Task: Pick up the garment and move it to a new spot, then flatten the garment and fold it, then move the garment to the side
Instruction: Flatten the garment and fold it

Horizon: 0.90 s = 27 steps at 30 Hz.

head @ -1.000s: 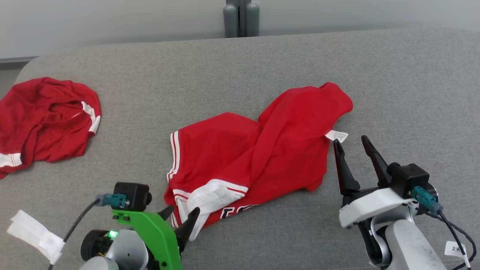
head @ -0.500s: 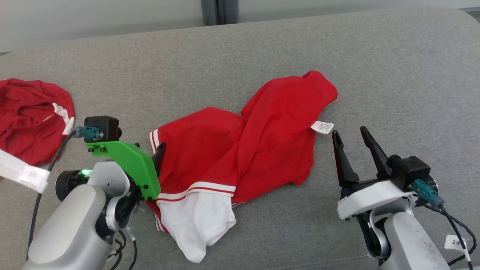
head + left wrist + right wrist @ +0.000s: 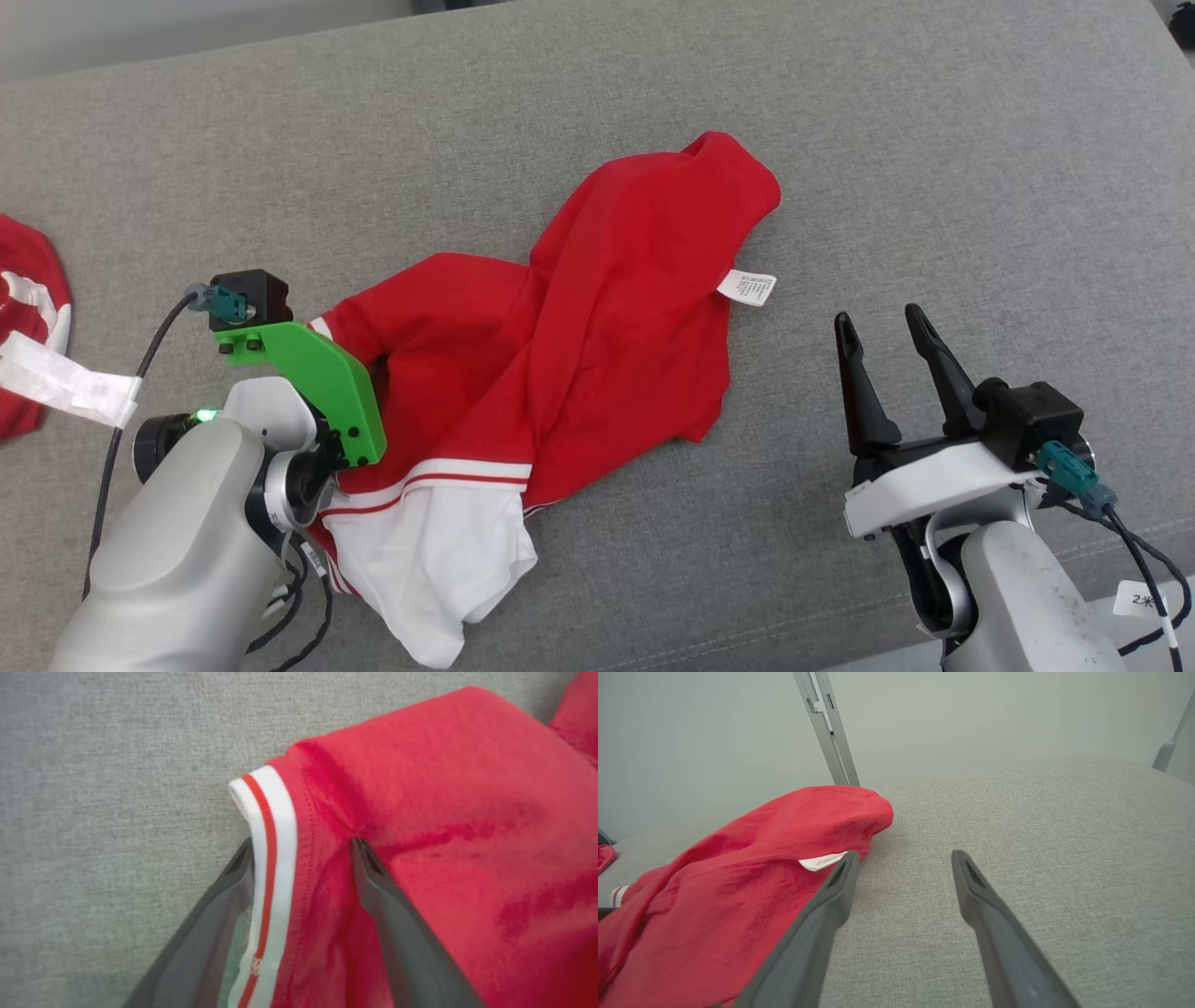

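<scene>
Red jersey-knit garment with striped white-and-red trim and a white panel [image 3: 597,336] lies crumpled near the middle of the grey fabric-covered table [image 3: 934,140], one end bunched toward the far side and the white panel trailing toward the robot, so it is neither flattened nor folded yet. The left gripper [image 3: 301,847] stands spread wide over the striped sleeve edge [image 3: 268,826], one finger just outside the white band and the other seemingly resting on the red cloth inside it. Nothing is pinched, and that straddle looks chosen so that closing would catch the hem, a firm edge to pull the cloth out by. The right gripper [image 3: 879,319] hovers released and empty just beside the garment's right edge, near the small white care label [image 3: 747,287], its fingers over bare table, probably placed to take the opposite side so both can stretch the cloth flat. A second red garment [image 3: 28,247] lies well apart at the table's left edge, out of the work
</scene>
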### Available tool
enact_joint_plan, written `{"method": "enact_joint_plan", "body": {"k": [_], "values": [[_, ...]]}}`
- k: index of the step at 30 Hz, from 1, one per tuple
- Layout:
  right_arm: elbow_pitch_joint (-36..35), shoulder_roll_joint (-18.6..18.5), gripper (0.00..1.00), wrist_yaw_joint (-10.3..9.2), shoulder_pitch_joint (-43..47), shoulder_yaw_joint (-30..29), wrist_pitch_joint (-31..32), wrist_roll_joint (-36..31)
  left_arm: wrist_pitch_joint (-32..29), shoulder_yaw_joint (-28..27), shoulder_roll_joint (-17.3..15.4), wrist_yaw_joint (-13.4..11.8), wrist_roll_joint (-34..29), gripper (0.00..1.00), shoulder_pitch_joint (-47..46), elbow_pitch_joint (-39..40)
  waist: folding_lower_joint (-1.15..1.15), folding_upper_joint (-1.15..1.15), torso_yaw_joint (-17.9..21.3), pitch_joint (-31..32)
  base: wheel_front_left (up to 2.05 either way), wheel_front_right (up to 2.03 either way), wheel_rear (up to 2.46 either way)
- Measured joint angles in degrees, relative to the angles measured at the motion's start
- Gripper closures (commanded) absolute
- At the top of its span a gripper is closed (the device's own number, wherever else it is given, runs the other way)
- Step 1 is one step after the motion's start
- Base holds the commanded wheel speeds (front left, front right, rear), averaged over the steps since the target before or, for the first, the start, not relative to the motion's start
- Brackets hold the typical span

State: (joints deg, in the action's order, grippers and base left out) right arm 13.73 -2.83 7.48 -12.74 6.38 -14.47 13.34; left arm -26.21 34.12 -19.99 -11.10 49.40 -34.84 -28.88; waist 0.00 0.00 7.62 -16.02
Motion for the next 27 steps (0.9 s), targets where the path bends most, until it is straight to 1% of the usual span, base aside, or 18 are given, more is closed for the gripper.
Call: {"method": "enact_joint_plan", "body": {"k": [1,2,4,7,10,13,15,18,23,24,25,26,27], "values": [[0.01,-0.01,0.00,0.00,-0.01,0.01,-0.02,0.01,0.34,-0.03,0.13,0.35,0.00,0.85,-0.11,-0.12,0.00,0.00,0.06,-0.12,0.00,0.00,0.00],[0.01,-0.01,0.00,0.00,-0.10,0.05,-0.08,0.04,1.45,-0.18,0.33,1.02,0.00,1.00,-0.24,-0.21,0.00,0.00,0.07,-0.25,0.00,0.00,0.00],[-0.01,0.00,0.00,0.00,-0.51,0.26,-0.19,0.12,4.54,-0.55,0.81,1.60,-0.37,1.00,-0.85,-0.55,0.00,0.00,0.00,-0.47,0.00,0.00,0.00],[-0.07,0.00,0.00,0.00,-0.85,0.49,-0.24,0.16,12.93,-2.13,1.37,2.09,-2.82,1.00,-4.05,-0.92,0.00,0.00,-0.15,-1.09,0.00,0.00,0.00],[-0.11,0.00,0.00,0.00,-1.44,0.77,-0.26,0.16,19.82,-3.32,1.48,3.01,-4.54,1.00,-7.72,-2.15,0.00,0.00,-0.21,-1.83,0.00,0.00,0.00],[-0.15,-0.01,0.00,0.01,-1.74,1.21,-0.33,0.16,25.31,-4.05,1.69,3.65,-6.72,1.00,-11.28,-4.25,0.00,0.00,0.02,-2.60,0.00,0.00,0.00],[-0.10,0.01,0.00,0.01,-1.91,1.59,-0.33,0.16,28.14,-4.37,1.63,4.02,-7.51,1.00,-13.62,-5.97,0.00,0.00,0.47,-2.95,0.00,0.00,0.00],[0.07,0.00,0.00,0.01,-2.37,1.96,-0.48,0.20,30.78,-4.97,1.43,4.41,-8.18,1.00,-16.77,-9.27,0.00,0.00,1.46,-3.44,0.00,0.00,0.00],[0.35,0.02,0.00,0.01,-2.87,2.40,-0.51,0.29,33.46,-5.86,1.02,4.90,-8.73,1.00,-20.55,-15.86,0.00,0.00,3.44,-4.25,0.00,0.00,0.00],[0.37,0.00,0.00,0.00,-2.87,2.32,-0.51,0.29,34.00,-5.90,1.07,5.05,-8.75,0.67,-20.95,-17.16,0.00,0.00,3.78,-4.41,0.00,0.00,0.00],[0.38,-0.01,0.00,0.00,-2.88,2.30,-0.51,0.29,34.48,-5.93,1.12,5.23,-8.76,0.06,-21.21,-18.19,0.00,0.00,4.01,-4.55,0.00,0.00,0.00],[0.41,-0.02,0.00,0.00,-2.88,2.19,-0.51,0.27,35.18,-6.31,1.29,5.34,-8.69,0.00,-21.41,-19.49,0.00,0.00,4.23,-4.71,0.00,0.00,0.00],[0.41,-0.01,0.00,0.00,-2.88,1.92,-0.52,0.22,36.20,-6.34,1.56,5.41,-8.61,0.00,-21.52,-20.36,0.00,0.00,4.31,-4.85,0.00,0.00,0.00]]}}
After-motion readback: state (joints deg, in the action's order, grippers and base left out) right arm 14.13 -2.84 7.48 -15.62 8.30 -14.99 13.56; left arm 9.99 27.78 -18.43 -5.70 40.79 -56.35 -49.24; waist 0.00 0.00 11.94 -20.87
